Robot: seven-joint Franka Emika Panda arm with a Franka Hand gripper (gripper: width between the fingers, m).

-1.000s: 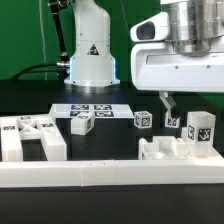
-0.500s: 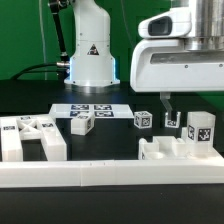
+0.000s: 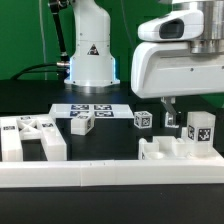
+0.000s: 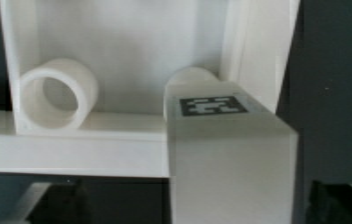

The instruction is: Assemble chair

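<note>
Exterior view: the tool (image 3: 167,110) hangs low over the desk (image 3: 110,140) at the exterior view's right, just behind the chair (image 3: 172,152). The chair is a partly built white block with a tagged post (image 3: 200,131) upright on it. Only a dark fingertip shows, but the jaws are apart. Loose pieces (image 3: 28,136) lie at the exterior view's left, the marker board (image 3: 92,111) behind. A long white rail (image 3: 100,176) lies in front, probably as a stop for parts.

Wrist view: a tagged white post (image 4: 226,150) stands close under the camera. A ring-like part (image 4: 56,95) sits beside it inside a white frame (image 4: 84,155). The tool seems lined up to grasp that post.
</note>
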